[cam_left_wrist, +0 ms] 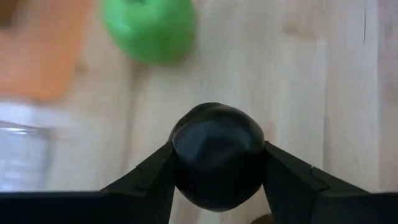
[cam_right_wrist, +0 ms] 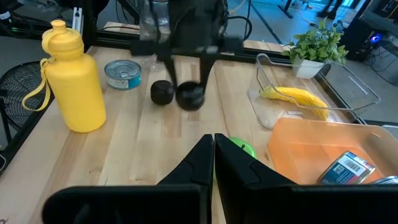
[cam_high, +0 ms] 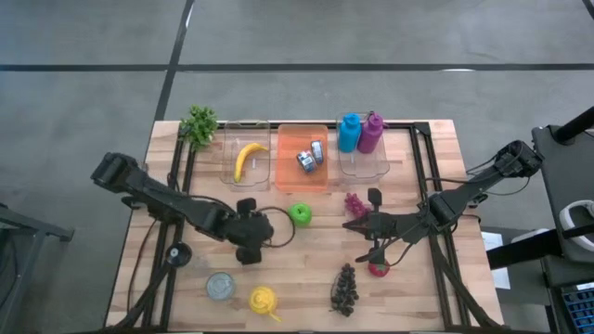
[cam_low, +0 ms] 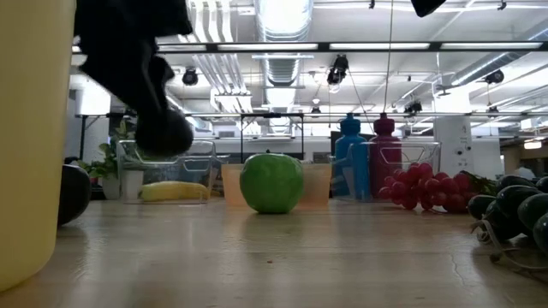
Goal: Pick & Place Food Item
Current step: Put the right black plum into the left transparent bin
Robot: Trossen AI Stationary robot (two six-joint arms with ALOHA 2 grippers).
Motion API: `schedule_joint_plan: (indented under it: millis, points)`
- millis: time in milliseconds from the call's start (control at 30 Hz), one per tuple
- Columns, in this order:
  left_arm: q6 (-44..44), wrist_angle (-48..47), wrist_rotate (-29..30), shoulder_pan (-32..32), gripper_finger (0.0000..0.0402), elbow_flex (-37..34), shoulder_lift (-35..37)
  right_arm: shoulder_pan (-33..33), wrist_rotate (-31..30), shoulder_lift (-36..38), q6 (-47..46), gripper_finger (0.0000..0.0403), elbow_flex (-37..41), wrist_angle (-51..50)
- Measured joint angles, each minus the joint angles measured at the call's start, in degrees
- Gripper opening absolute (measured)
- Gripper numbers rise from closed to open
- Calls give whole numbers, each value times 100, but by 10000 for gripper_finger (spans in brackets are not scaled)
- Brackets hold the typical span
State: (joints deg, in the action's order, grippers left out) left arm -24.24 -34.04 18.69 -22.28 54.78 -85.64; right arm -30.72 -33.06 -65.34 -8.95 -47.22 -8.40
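My left gripper (cam_high: 249, 239) is clenched on a dark round fruit (cam_left_wrist: 216, 155), one finger (cam_left_wrist: 146, 177) pressing each side. It sits squarely between the fingers, so the grasp looks centred. I hold it just short of the green apple (cam_high: 300, 213), on the apple's left side, and the low view shows it clear of the table. The apple lies straight ahead of my fingers, slightly off to one side.

The fruit is near black, smooth and a little glossy. It may be a plum, though I cannot tell for sure. Being round, it has no long axis to line up.

Along the back of the table stand the orange tray (cam_high: 290, 148) and the clear tray (cam_high: 229, 167) with the banana (cam_high: 247, 160). I judge the fruit belongs in one of these, and the apple is clear of my path.

My right gripper (cam_high: 351, 225) waits closed and empty on the apple's far side, beside the red grapes (cam_high: 355, 202).
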Motion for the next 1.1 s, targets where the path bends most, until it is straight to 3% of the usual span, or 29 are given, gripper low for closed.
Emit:
schedule_joint_plan:
  millis: [200,500,667,900,1100]
  points:
    - [-175,-398,943,55,198,0,820,4,0,-1,0,8,0,2]
    - [-324,-599,1588,713,197,2,1608,3,0,-1,0,8,0,9]
    - [-320,-855,1545,1612,199,4,1653,2,0,-1,0,8,0,9]
    - [52,-934,880,3126,200,-9,1569,2,0,-2,0,8,0,13]
    - [146,-933,478,3885,198,-72,1418,-2,0,-2,0,8,0,20]
